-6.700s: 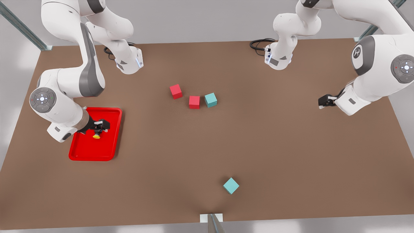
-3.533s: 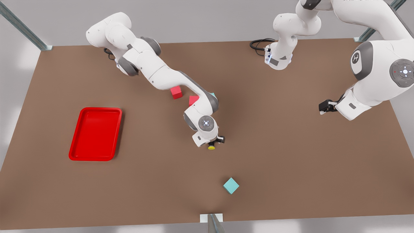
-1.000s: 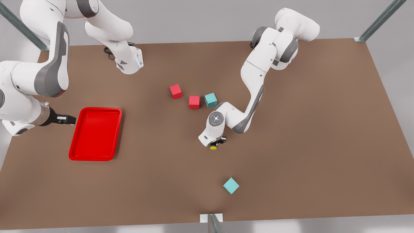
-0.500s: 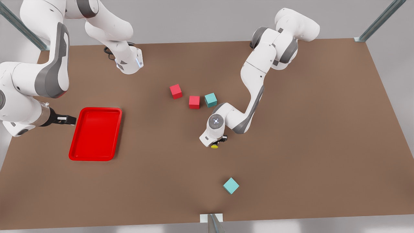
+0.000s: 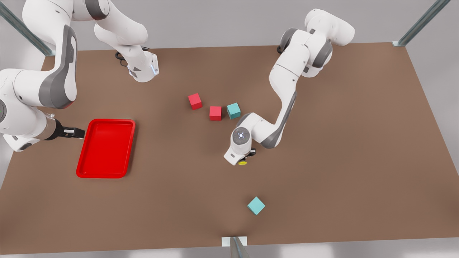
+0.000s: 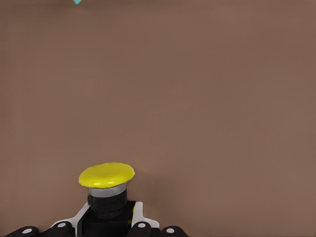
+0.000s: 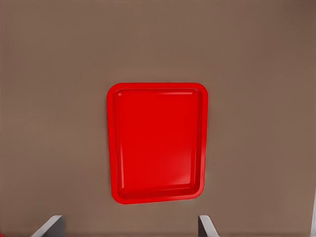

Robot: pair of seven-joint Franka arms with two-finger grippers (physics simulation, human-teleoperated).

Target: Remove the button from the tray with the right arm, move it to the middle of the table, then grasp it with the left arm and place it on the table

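pinching the button [image 6: 106,177] mid-table [image 5: 322,161], left gripper [image 5: 247,158] stays low; right gripper [image 5: 73,133], fingers spread, waits left of the tray [image 5: 84,157].

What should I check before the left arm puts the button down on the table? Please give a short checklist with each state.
1. Left gripper closed on the button: ok.
2. Button out of the tray, near the table's middle: ok.
3. Brown table under the button bare in the left wrist view: ok.
4. Cubes clear: the nearest teal cube stands apart: ok.
5. Right gripper away, waiting beside the tray, jaws open: ok.
6. Button's height above the table: cannot tell.
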